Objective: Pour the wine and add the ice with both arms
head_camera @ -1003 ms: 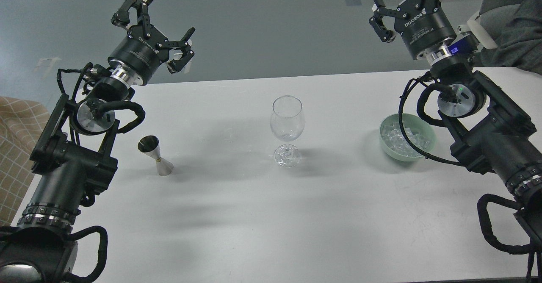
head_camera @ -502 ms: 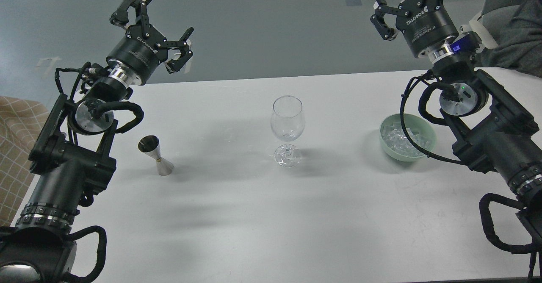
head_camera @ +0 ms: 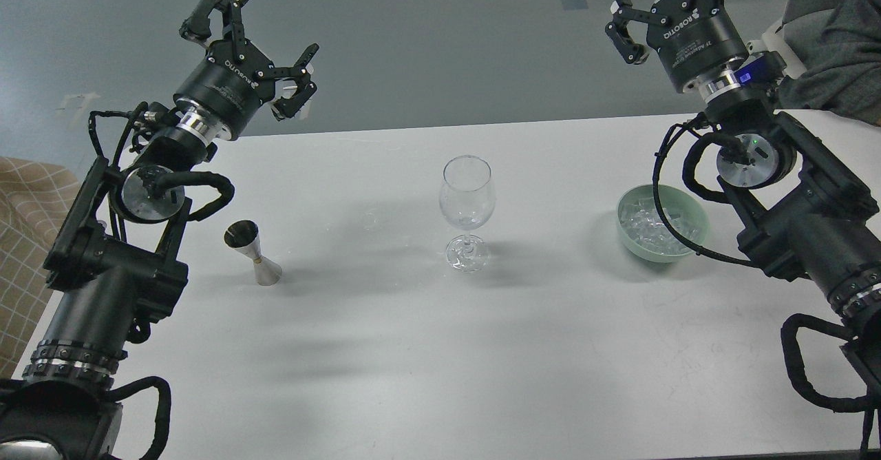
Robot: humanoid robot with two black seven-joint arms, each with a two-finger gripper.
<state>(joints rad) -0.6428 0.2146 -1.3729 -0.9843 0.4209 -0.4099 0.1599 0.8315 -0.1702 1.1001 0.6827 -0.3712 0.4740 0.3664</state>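
Observation:
A clear stemmed glass [head_camera: 467, 208] stands upright at the middle of the white table [head_camera: 440, 350]. A small steel jigger [head_camera: 252, 252] stands to its left; any wine in it cannot be seen. A pale green bowl [head_camera: 694, 215] on the right holds several clear ice cubes [head_camera: 643, 224]. My left gripper [head_camera: 251, 47] is open and empty, raised beyond the table's far left edge, well above the jigger. My right gripper [head_camera: 678, 2] is open and empty, raised at the far right, above and behind the bowl; its right finger reaches the frame's top.
A grey-sleeved human arm [head_camera: 836, 47] is at the far right behind my right arm. A beige checked cloth [head_camera: 24, 239] lies off the table's left edge. A cable loop of my right arm crosses over the bowl.
Both grippers have drifted slightly: the right one a little up and to the right, the left arm's elbow a little lower. Glass, jigger and bowl have not moved.

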